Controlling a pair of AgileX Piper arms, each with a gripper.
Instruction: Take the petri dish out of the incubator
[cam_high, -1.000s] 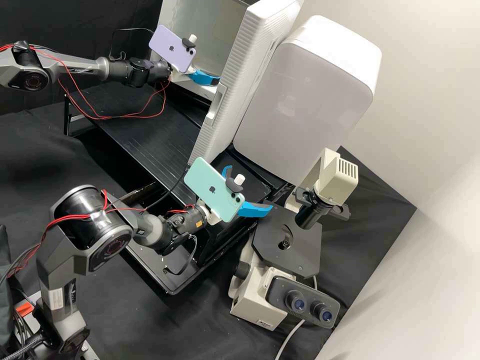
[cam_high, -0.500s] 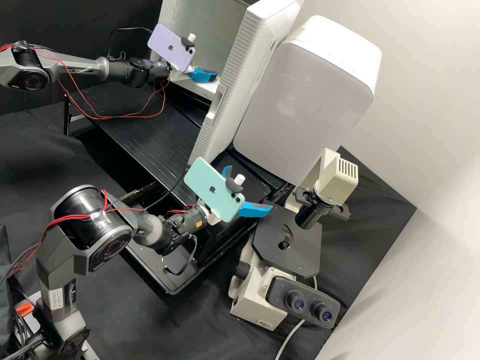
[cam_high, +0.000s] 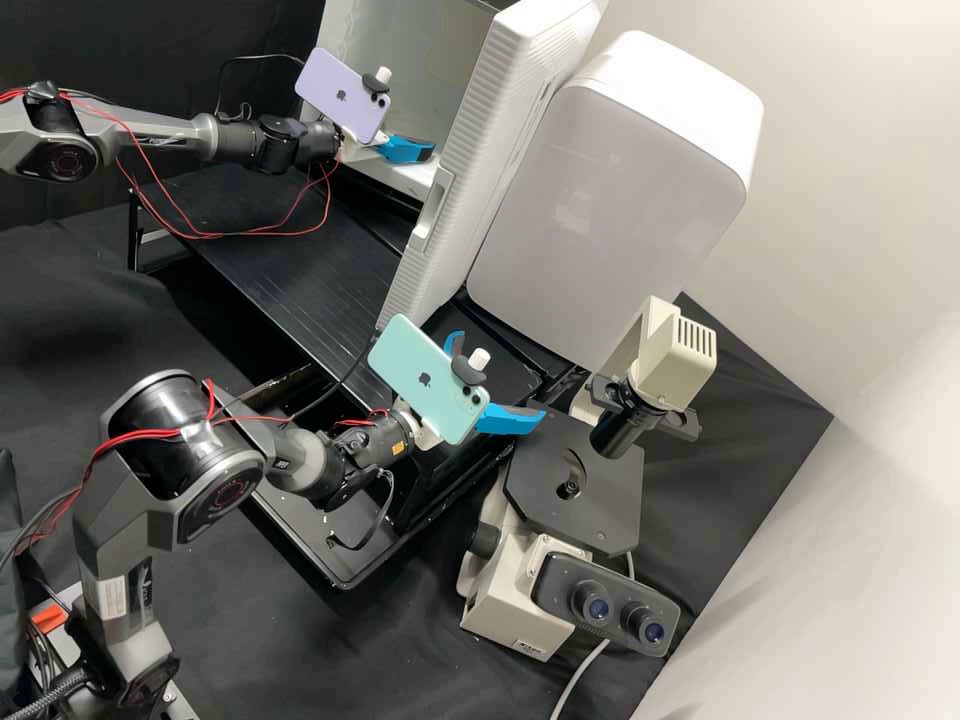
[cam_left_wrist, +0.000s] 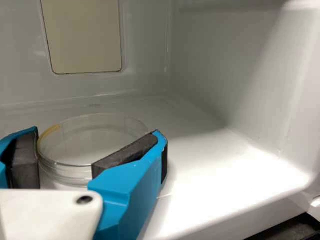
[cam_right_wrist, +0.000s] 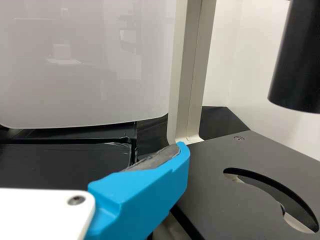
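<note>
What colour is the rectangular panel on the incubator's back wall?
Cream panel, set in the white incubator wall; best in the left wrist view.

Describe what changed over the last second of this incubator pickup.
The left gripper, inside the incubator at the petri dish, shifted slightly back toward the opening, then held. The right gripper by the microscope stayed put.

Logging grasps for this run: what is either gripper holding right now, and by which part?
Left gripper appears to pinch the petri dish by opposite sides of its wall; right gripper holds nothing.
</note>
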